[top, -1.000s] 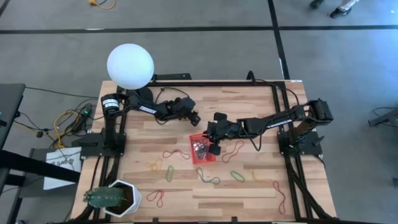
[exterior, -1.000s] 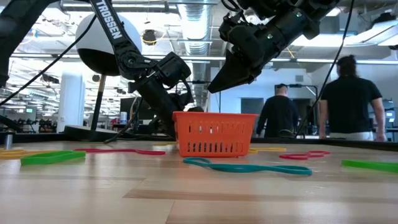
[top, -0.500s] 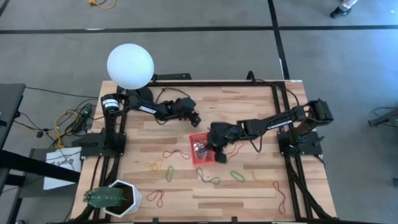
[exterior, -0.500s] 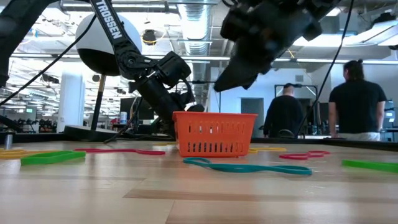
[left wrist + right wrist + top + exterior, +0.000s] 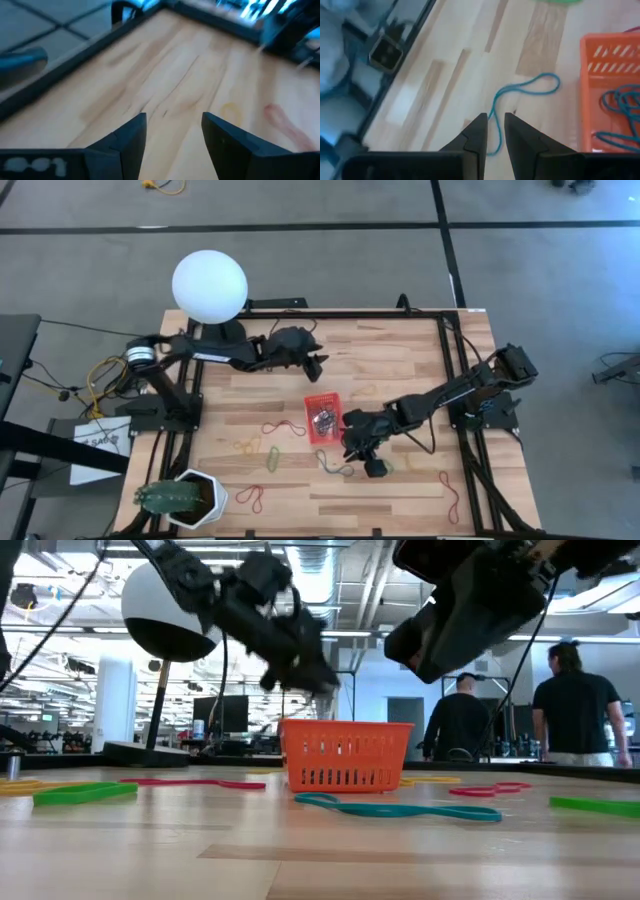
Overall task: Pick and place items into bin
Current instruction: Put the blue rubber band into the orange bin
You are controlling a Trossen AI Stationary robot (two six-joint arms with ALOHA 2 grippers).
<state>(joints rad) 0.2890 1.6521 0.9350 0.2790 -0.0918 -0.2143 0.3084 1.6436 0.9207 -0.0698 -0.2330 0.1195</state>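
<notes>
Right pincer [image 5: 494, 131], fingers narrowly apart and empty, hangs over a teal rubber band [image 5: 522, 92] beside the red basket [image 5: 325, 418]. Left pincer [image 5: 172, 131] apart, beyond the basket.

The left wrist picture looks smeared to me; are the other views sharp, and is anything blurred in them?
Left wrist view: the table is streaked, only the left tool crisp. Low view: both arms smear overhead, the red bin stays sharp. Right wrist view: soft, yet the teal band reads clearly. High view: evenly lit and sharp.

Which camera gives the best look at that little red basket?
The low view: the red basket stands whole, mesh side facing the camera. The high view shows it small from above, the right wrist view only a corner, the left wrist view nothing.
</notes>
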